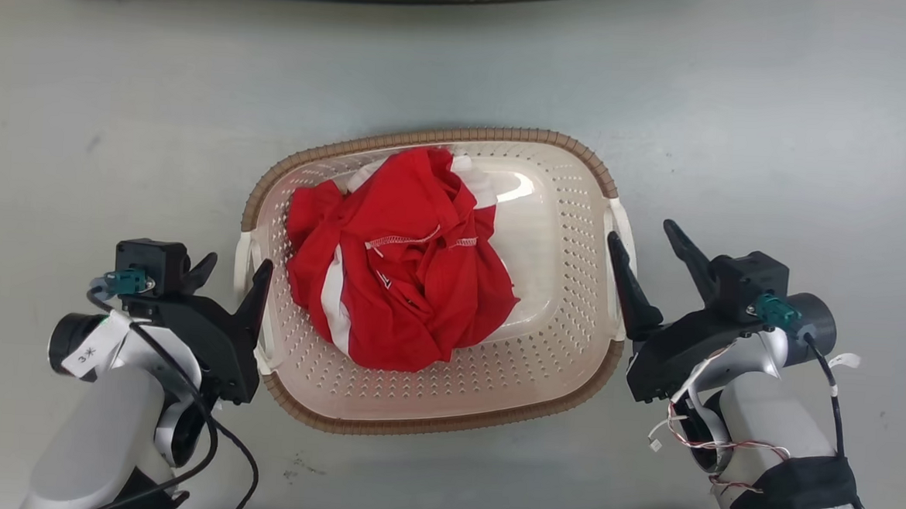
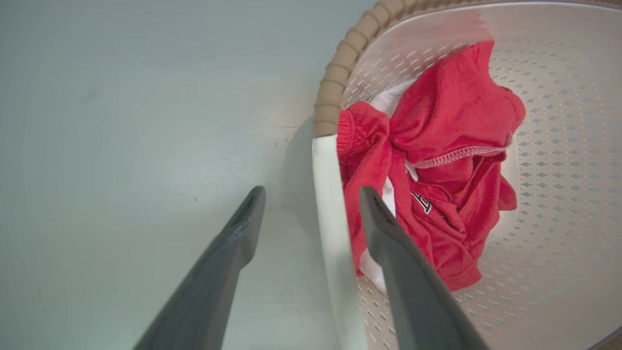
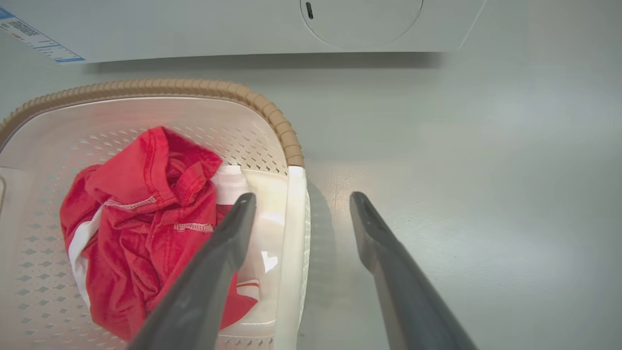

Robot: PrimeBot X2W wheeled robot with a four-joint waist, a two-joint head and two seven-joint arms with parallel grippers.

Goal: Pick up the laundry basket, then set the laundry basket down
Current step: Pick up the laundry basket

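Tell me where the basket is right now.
Head view: the basket sits centre on the floor, between the left gripper and right gripper, each open astride a side handle.

Grey floor (image 1: 740, 107), laundry basket (image 1: 560, 291) on it

I see the basket (image 1: 567, 291) as glossy perforated plastic, its rim (image 1: 428, 137) ribbed, woven-look; the red cloth (image 1: 405, 283) is soft knit, the floor (image 1: 119, 113) smooth, matt.

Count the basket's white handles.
2. The left handle sits inside the open left gripper, the right handle inside the open right gripper, at opposite sides of the laundry basket.
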